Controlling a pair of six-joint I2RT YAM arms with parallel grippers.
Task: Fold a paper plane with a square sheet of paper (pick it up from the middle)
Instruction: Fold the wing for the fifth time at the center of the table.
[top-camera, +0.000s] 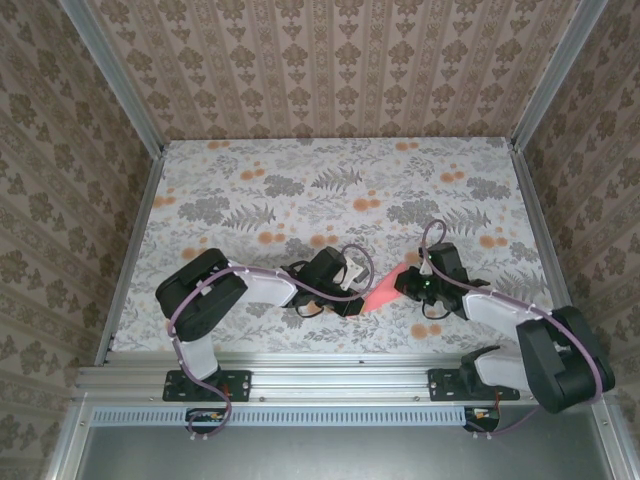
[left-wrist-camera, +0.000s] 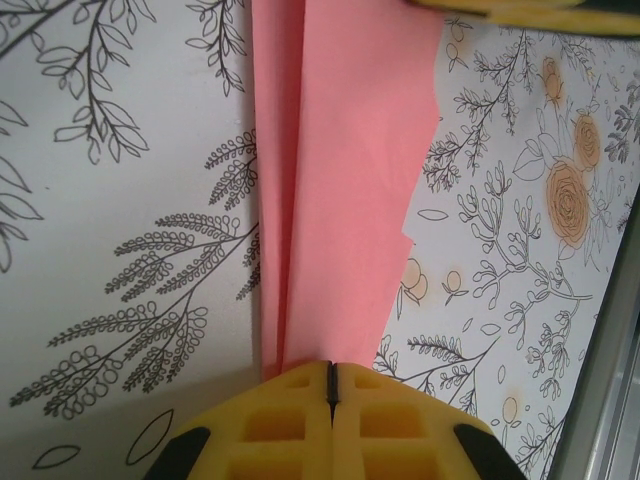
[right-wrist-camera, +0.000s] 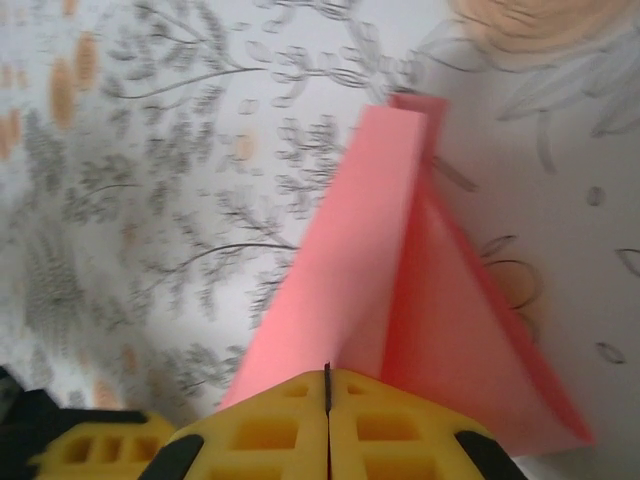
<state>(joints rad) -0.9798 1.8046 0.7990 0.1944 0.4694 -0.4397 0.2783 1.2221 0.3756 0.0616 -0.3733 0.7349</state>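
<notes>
Currently the left tool (top-camera: 352, 300) is holding the paper plane (top-camera: 383, 293) down at one end and the right tool is pressing along it, close to the tabletop's (top-camera: 300, 170) near edge. Open room is stretching toward the far edge.

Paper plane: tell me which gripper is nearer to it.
Neither left nor right: both touch it. The left gripper is shut on one end of the paper plane. The right gripper is shut and sliding along the plane, with the paper spanning between them.
</notes>
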